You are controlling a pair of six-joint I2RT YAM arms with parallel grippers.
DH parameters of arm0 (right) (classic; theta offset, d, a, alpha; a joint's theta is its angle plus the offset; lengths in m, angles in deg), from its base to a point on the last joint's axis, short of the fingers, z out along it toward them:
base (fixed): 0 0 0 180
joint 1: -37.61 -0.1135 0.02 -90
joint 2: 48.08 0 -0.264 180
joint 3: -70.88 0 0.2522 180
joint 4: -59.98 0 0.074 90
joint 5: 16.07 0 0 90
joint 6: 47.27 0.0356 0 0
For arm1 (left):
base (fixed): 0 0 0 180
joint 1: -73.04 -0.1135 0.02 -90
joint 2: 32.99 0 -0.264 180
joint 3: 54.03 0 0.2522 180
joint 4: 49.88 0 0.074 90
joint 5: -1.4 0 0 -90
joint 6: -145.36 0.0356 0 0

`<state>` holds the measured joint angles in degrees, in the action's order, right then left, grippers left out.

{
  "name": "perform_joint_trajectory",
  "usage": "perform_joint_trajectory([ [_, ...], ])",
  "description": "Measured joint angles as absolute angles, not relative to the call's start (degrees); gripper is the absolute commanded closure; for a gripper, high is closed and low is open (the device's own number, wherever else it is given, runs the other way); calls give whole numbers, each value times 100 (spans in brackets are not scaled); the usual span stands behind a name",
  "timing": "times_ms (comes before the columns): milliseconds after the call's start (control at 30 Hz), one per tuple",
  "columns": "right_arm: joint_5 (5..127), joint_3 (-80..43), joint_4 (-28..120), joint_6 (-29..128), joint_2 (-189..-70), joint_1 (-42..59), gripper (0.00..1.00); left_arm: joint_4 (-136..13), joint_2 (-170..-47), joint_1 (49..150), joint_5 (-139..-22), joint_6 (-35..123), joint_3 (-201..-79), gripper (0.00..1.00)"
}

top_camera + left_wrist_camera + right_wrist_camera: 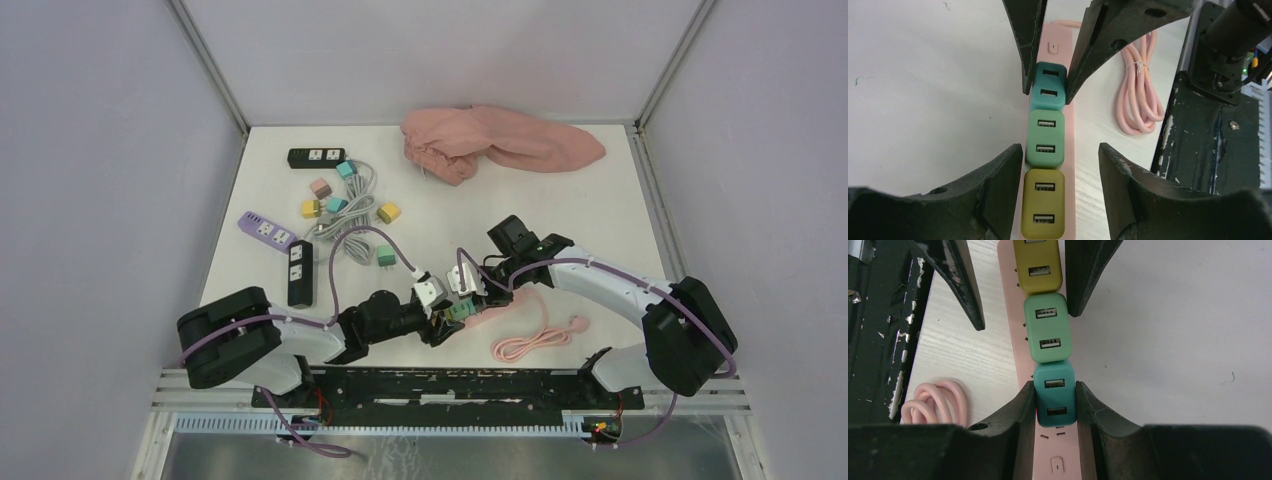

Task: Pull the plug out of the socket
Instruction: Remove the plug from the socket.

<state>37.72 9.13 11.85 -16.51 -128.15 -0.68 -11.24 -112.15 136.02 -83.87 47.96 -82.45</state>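
With the right claw [1054,390] clamped on the teal plug [1054,405] and the left claw [1060,152] apart, the pink strip [1058,452] could be lifted too.

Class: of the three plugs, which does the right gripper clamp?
The teal plug, the end one by the switch, sits in the right gripper; the green plug and yellow plug don't.

My parted left gripper [1060,152] is straddling mint-green plastic cube plug [1044,138] | right gripper [1048,89] is pinching teal plastic cube plug [1048,86]
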Motion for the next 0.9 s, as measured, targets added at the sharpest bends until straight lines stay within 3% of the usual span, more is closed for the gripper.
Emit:
perform_joint_trajectory([
  [200, 3766, 909, 1167, -1673, -12815, -68, 92, -1193, -11536, 13628, -8607, 4953, -8339, 51],
  [300, 3744, 896, 1143, -1693, -12826, -63, 99, -1316, -11593, 13642, -8714, 5012, -8402, 70],
  [400, 3713, 858, 1106, -1715, -12866, -57, 100, -1331, -11593, 13646, -8745, 5100, -8413, 94],
  [433, 3713, 837, 1082, -1699, -12883, -52, 100, -1340, -11595, 13653, -8749, 5152, -8417, 96],
  [900, 3355, 681, 579, -2300, -13030, 131, 100, -1434, -11634, 13725, -8802, 5253, -8500, 97],
])
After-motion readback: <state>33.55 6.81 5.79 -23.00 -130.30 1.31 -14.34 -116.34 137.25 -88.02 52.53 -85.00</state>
